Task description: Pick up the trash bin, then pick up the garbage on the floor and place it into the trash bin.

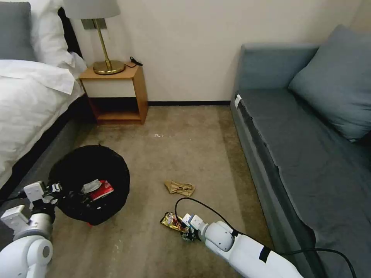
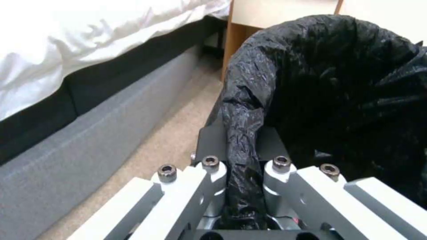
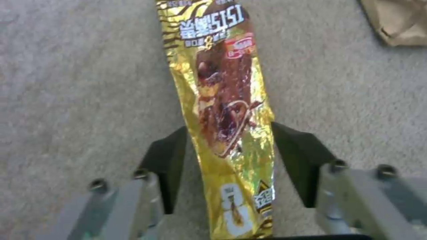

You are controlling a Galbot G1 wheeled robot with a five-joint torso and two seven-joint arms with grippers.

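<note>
Right claw (image 3: 229, 160) straddles gold wrapper (image 3: 222, 110) (left claw (image 2: 242, 173) clamps bin (image 2: 338, 93)).

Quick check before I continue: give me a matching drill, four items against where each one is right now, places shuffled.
Items:
1. gold wrapper
2. tan paper
3. red packet
4. bin rim

Places:
A. inside the trash bin
B. clamped in the left gripper
C. on the carpet between the open fingers of the right gripper
D. loose on the carpet, no gripper at it

Pairs: 1-C, 2-D, 3-A, 4-B
</note>
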